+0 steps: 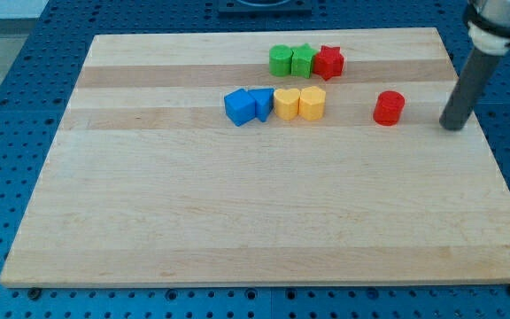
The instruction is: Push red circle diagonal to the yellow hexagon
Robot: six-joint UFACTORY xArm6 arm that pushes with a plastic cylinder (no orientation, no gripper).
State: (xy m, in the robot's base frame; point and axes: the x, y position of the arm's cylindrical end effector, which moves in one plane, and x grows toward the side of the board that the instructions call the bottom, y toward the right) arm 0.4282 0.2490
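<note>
Eight small coloured blocks lay on the pale wooden board [237,221], which sat on a blue perforated table [7,133]. Nearest the far edge ran a row of three touching blocks: a green round block [280,60], a green angular block [302,61] and a red star-shaped block [329,62]. Just nearer than that stood a second row of four: a blue cube-like block [239,107], a blue block whose shape I could not make out [261,103], a yellow block of unclear shape [287,104] and the yellow hexagon block [312,103], each touching its neighbour.

The red circle, a short red cylinder [389,108], stood alone to the right of the yellow hexagon, in line with that row and apart from it, with bare board between them.

My tip [452,127] rested on the board close to its right edge, to the right of the red circle and a little nearer, near the circle but not touching it. The dark rod [467,84] stood upright. The rod carried no jaws, so there was nothing to open or close. No containers stood on the board.
</note>
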